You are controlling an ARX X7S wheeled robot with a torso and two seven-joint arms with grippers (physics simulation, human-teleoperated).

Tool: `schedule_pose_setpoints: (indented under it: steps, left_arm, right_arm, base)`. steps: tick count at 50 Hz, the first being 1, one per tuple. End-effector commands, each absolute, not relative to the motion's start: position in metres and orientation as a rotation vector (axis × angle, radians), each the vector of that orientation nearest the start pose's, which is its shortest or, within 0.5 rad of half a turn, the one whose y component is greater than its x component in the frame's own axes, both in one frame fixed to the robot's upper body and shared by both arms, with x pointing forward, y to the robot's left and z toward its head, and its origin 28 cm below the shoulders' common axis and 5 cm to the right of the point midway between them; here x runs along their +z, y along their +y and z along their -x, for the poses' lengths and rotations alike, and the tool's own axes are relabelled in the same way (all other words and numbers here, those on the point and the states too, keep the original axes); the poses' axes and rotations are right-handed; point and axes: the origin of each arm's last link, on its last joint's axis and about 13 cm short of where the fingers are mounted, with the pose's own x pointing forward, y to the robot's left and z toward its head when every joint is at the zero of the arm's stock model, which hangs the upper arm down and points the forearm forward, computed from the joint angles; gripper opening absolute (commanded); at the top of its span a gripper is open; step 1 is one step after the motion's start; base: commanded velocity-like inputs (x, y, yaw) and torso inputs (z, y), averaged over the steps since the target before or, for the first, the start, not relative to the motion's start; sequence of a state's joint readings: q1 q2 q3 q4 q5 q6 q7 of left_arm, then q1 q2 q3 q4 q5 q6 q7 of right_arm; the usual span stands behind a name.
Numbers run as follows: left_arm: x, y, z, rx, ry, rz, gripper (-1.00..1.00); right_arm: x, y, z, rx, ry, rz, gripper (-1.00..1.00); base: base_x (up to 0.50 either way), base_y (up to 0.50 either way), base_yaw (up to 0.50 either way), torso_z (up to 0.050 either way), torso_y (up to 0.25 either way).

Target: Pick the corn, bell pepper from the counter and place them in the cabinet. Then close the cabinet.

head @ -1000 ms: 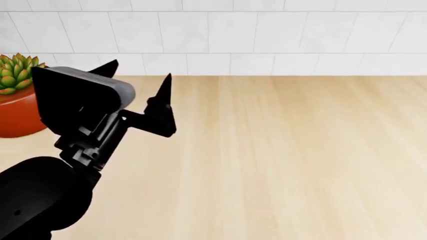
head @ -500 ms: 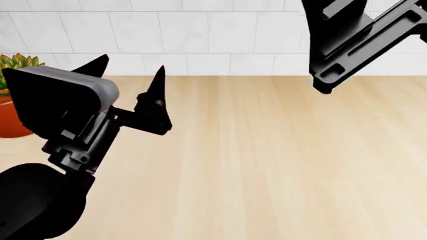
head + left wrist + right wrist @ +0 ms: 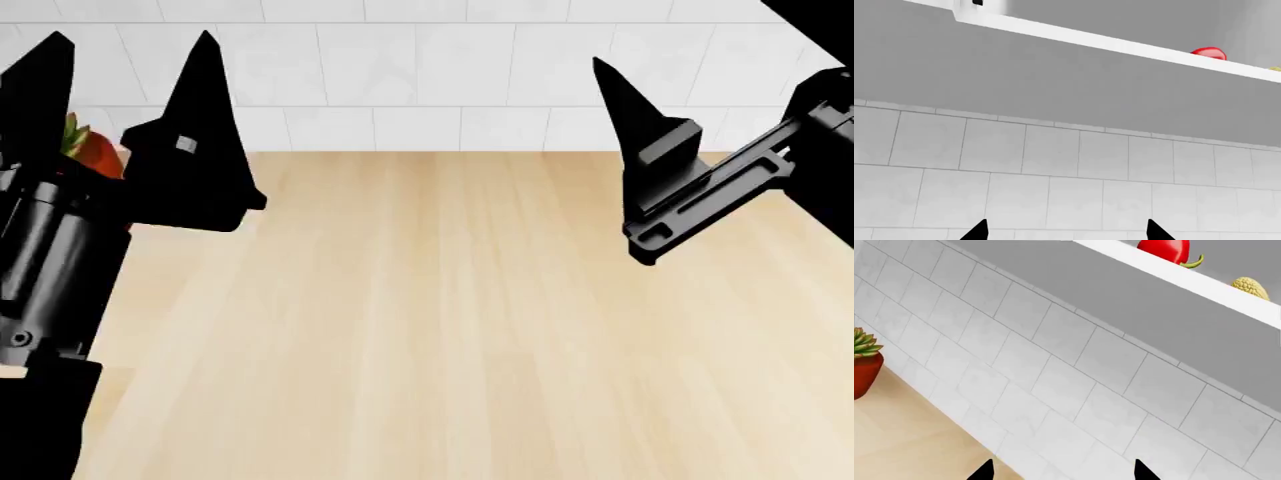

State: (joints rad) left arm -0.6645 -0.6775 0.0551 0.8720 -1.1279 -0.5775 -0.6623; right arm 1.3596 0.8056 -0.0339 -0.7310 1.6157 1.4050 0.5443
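Observation:
The red bell pepper [image 3: 1166, 249] and the pale-yellow corn [image 3: 1251, 287] lie side by side inside the cabinet, behind its white bottom edge [image 3: 1227, 290]. In the left wrist view only the pepper's top [image 3: 1207, 52] and a sliver of corn [image 3: 1274, 69] show above that edge [image 3: 1107, 42]. My left gripper [image 3: 130, 40] is open and empty, raised over the counter [image 3: 467, 330] at the left with its fingers pointing up. My right gripper [image 3: 707, 60] is open and empty at the upper right. Both wrist views show fingertips wide apart with nothing between them [image 3: 1066, 232] [image 3: 1062, 472].
A red-orange pot with a green succulent [image 3: 864, 365] stands on the counter by the white tiled wall [image 3: 427, 90]; in the head view it is mostly hidden behind my left gripper [image 3: 94, 150]. The cabinet's grey underside [image 3: 1054, 85] hangs above the wall.
My left gripper has swung up and left, its fingers now pointing upward and covering the plant. My right arm has come into view from the top right and moved down.

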Motion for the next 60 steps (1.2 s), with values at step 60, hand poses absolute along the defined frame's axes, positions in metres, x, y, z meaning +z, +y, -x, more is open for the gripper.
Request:
schedule_pose_setpoints:
  steps: [60]
  left_arm:
    - [0.359, 0.262, -0.179, 0.057, -0.828, 0.767, 1.0]
  right_arm:
    - [0.321, -0.161, -0.179, 0.367, -0.232, 0.46, 1.0]
  base:
    - [0.0, 0.0, 0.0, 0.0, 0.0]
